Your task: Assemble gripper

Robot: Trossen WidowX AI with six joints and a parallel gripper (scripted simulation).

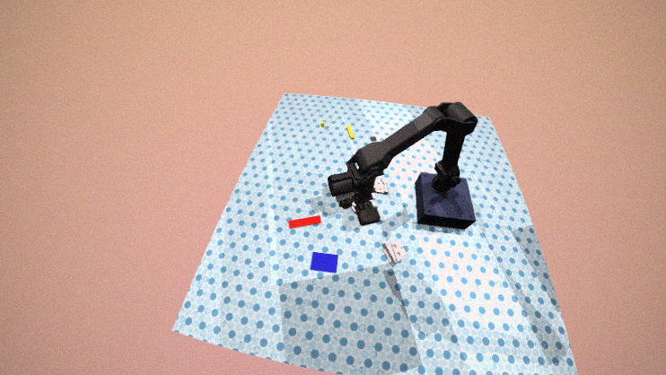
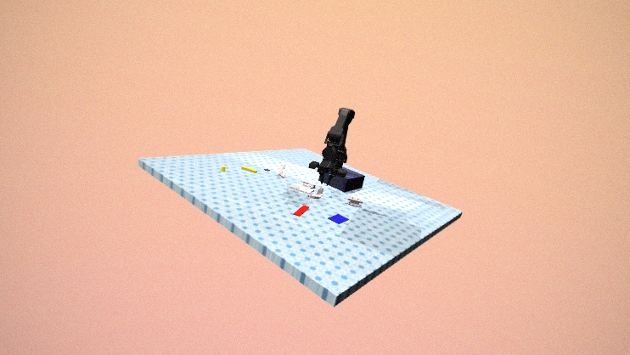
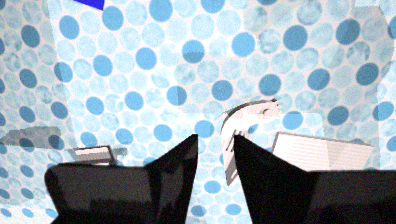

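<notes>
My gripper (image 2: 324, 180) (image 3: 215, 140) hangs above the work area. It is partly open, with nothing seen between its fingertips; the arm hides them in the top view. A curved white jaw (image 3: 228, 137) (image 2: 316, 194) lies below, near the right finger in the wrist view. Another white upright part, apparently the second jaw (image 2: 282, 172), stands farther back. A flat white plate (image 3: 322, 152) (image 2: 300, 188), apparently part of the gripper base, lies beside the first jaw, partly hidden by the right finger in the wrist view. A separate white slotted part (image 1: 394, 251) (image 2: 354, 201) (image 3: 95, 154) may be the housing plate.
A red bar (image 1: 304, 222) (image 2: 301, 211) and a blue square (image 1: 324, 262) (image 2: 338, 218) lie near the parts. A yellow bar (image 1: 350, 132) (image 2: 249, 169), a small yellow block (image 1: 322, 124) (image 2: 223, 168) and a small grey piece (image 1: 372, 138) (image 2: 267, 169) lie farther off.
</notes>
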